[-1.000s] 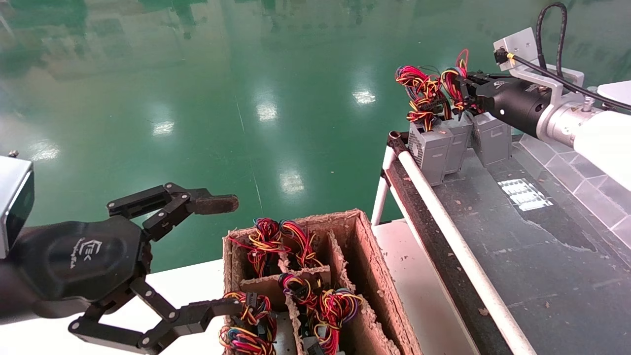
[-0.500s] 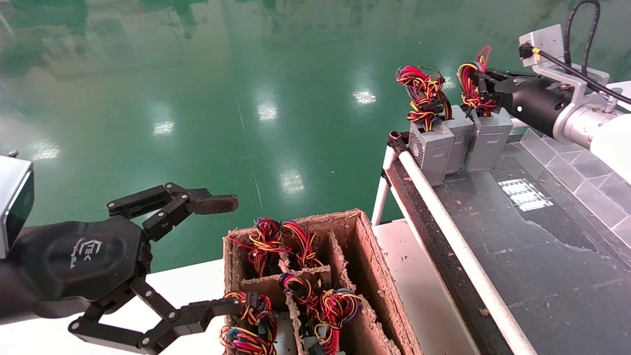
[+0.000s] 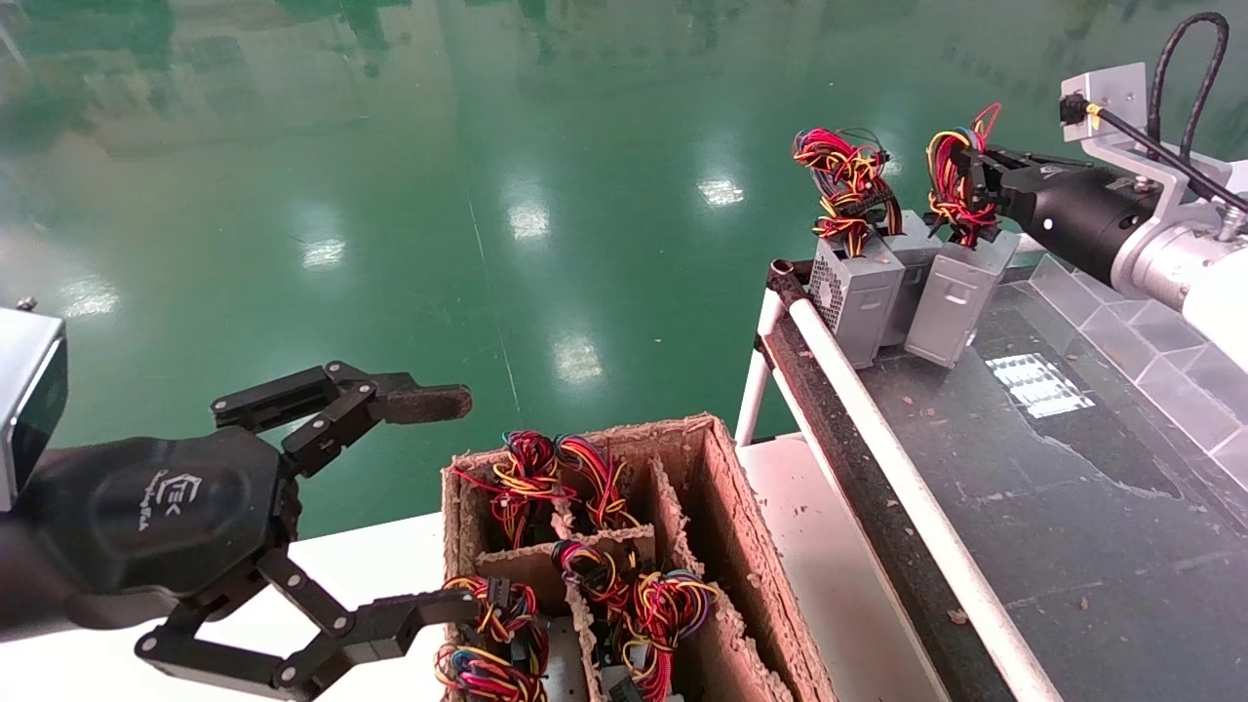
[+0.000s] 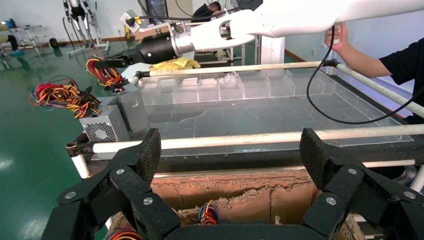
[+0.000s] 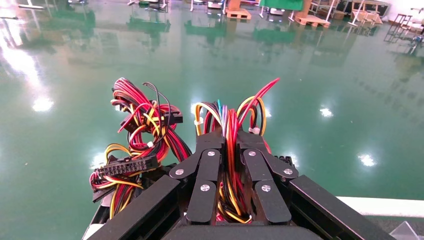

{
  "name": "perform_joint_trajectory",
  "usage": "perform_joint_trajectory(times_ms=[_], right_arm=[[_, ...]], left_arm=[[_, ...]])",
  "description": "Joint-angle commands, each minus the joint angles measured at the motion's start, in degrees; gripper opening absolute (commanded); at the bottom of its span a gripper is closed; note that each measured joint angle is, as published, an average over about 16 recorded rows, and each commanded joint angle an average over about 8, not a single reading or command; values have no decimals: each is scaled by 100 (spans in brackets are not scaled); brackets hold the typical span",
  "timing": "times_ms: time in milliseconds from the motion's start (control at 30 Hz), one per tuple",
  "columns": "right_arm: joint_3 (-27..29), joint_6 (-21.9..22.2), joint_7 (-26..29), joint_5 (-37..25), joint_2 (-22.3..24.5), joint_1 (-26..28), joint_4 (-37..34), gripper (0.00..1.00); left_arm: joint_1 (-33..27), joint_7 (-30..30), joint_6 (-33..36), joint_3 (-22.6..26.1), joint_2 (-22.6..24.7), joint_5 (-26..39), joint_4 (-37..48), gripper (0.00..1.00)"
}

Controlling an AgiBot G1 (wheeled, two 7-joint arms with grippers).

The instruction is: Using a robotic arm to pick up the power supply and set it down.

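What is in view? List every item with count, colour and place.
grey metal power supply box with a stamped recess: one, grey, tilted at the dark bench's far end, hanging by its red-yellow wire bundle
other grey metal boxes: two, grey, beside it, the outer one with a vent grille, topped by their own wire bundle
dark bench top: one, black, on the right, with a white rail along its edge
clear compartment tray: one, transparent, at the bench's right side
brown cardboard carton with dividers: one, bottom centre, holding several multicoloured wire bundles
person's arm: one, behind the bench in the left wrist view
left gripper: black, open, parked beside the carton
right gripper: black, shut on the wire bundle
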Motion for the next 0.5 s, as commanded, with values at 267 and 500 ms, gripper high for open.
perform_joint_trajectory(times_ms=[267,500], right_arm=[[29,4,0,42,36,-79,2,87],[39,-23,53,56,96,-86,-7,100]], left_arm=[[0,0,0,0,0,0,0,100],[0,0,0,0,0,0,0,100]])
